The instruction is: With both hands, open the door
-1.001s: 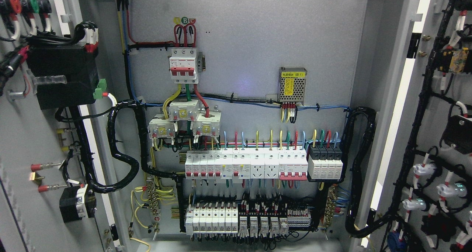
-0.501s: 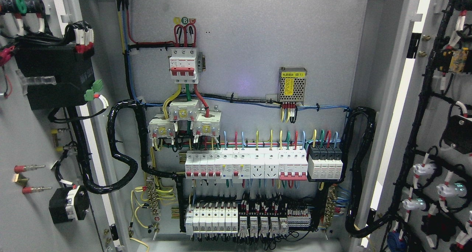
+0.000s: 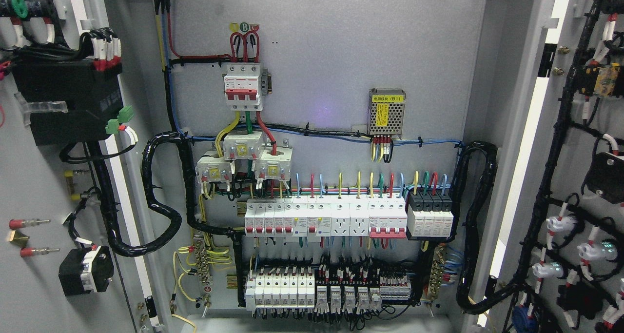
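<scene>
Risk: the black cable loom [image 3: 161,196] bridging cabinet and left door [image 3: 34,177] was judged liable to be strained if that door were swung wider.
Doors: both were seen wide open, the left door at the left edge, the right door [image 3: 575,128] at the right, their inner faces carrying wired components.
Interior: rows of white breakers [image 3: 324,218] were exposed at the far panel.
Fingers: neither hand was seen, so their state could not be told.
</scene>
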